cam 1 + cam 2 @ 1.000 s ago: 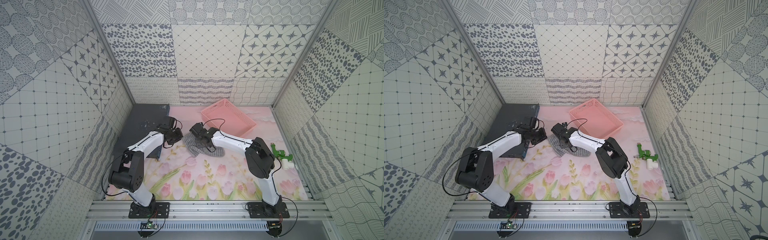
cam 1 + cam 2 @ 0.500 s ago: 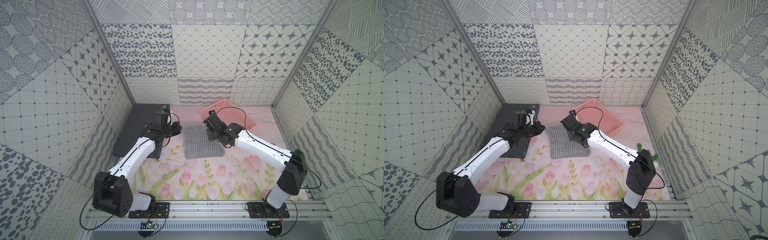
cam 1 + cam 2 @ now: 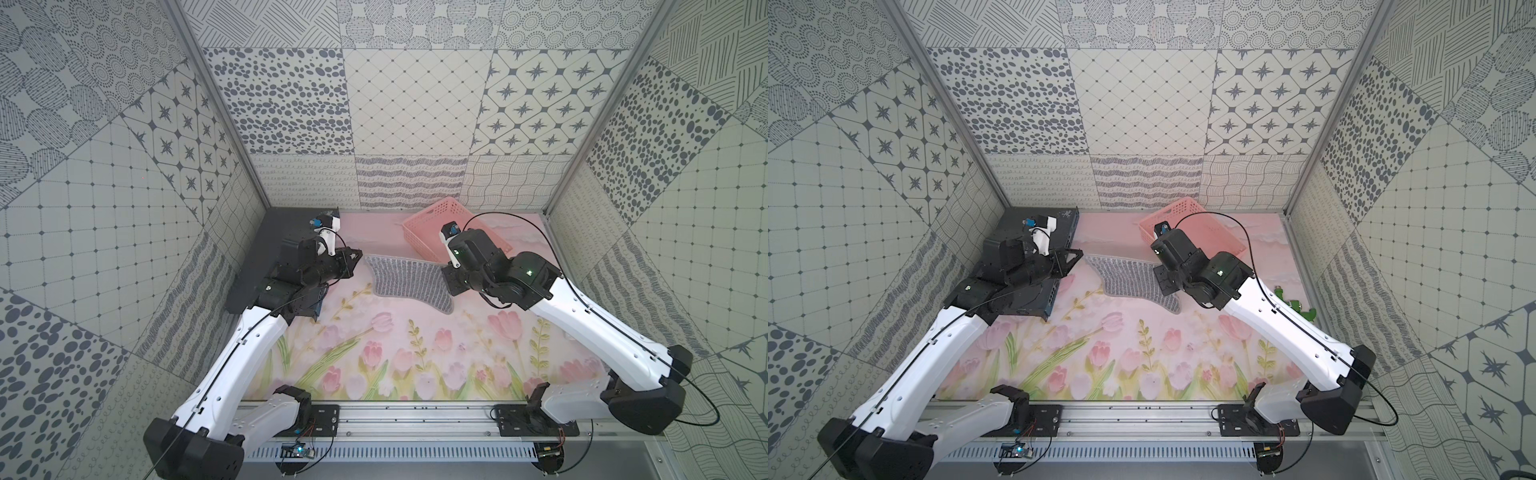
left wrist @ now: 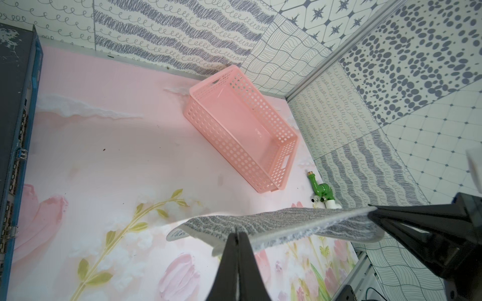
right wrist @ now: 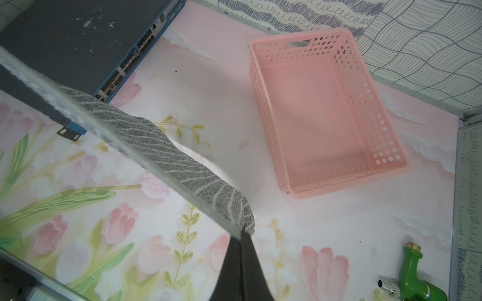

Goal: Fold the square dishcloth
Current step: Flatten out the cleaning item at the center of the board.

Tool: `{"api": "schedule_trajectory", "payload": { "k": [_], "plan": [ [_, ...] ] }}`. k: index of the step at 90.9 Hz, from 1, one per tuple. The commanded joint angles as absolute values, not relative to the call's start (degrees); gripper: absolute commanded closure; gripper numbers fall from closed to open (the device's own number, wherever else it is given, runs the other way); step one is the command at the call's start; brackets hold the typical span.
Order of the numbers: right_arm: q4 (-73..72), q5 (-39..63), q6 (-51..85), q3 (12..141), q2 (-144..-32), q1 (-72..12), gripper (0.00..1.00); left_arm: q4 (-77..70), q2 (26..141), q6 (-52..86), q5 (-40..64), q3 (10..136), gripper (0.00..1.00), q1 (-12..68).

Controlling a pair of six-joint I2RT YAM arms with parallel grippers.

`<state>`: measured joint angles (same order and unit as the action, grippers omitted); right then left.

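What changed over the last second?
Both arms rose and spread apart, lifting the square dishcloth from a crumpled heap on the mat. It now hangs stretched between the left gripper and right gripper, both shut on its edge. Pink basket and dark case unmoved.

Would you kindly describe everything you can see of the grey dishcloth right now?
The dishcloth is soft grey knit with thin whitish stripes and a pale edging. It is unfolded, held above the floral mat and stretched between the left end effector and the right end effector, each shut on an edge near a corner; the rest sags below.
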<state>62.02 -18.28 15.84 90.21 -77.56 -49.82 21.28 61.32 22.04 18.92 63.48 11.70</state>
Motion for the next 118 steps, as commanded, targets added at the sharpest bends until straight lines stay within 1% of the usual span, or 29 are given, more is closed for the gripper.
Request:
{"api": "schedule_trajectory", "payload": {
  "k": [1,10,23,37,45,54,65,77,83,94,104,118],
  "plan": [
    [69.3,-11.8,16.0,92.8,-75.4,-50.3,1.0,28.8,56.5,22.9,24.6,63.3,1.0,12.0],
    [72.4,-8.8,16.7,94.1,-75.4,-52.7,1.0,30.5,53.8,24.2,27.2,62.1,1.0,12.6],
    [75.6,-6.6,17.9,96.7,-75.2,-56.0,1.0,36.2,51.1,25.0,27.2,62.8,1.0,13.2],
    [76.4,-6.6,18.8,96.9,-73.7,-56.3,1.0,42.0,48.8,24.7,22.0,62.9,1.0,13.4],
    [76.4,-8.5,19.1,96.6,-74.5,-56.2,1.0,41.2,49.5,25.3,21.1,60.9,1.0,13.4],
    [75.7,-11.4,19.4,96.1,-77.6,-55.2,1.0,36.0,51.7,26.6,21.9,57.6,1.0,13.4],
    [72.3,-15.1,18.6,95.6,-83.5,-50.9,1.0,28.6,56.8,26.8,18.5,55.3,1.0,13.2],
    [65.0,-13.4,16.0,96.5,-91.4,-44.6,1.0,16.6,64.8,25.9,16.5,53.9,1.0,13.0],
    [61.5,-13.0,14.5,97.7,-95.9,-42.5,1.0,9.9,69.0,24.8,15.5,53.2,1.0,12.7],
    [58.8,-16.8,12.1,102.6,-105.4,-40.0,1.0,-0.3,77.8,21.9,14.3,53.2,1.0,12.0],
    [57.2,-18.7,9.5,107.7,-113.6,-37.9,1.0,-4.4,85.4,20.5,15.2,56.0,1.0,10.5],
    [55.2,-20.1,6.5,113.5,-122.7,-35.9,1.0,-5.2,92.9,19.5,15.6,60.2,1.0,8.8]
  ]
}}
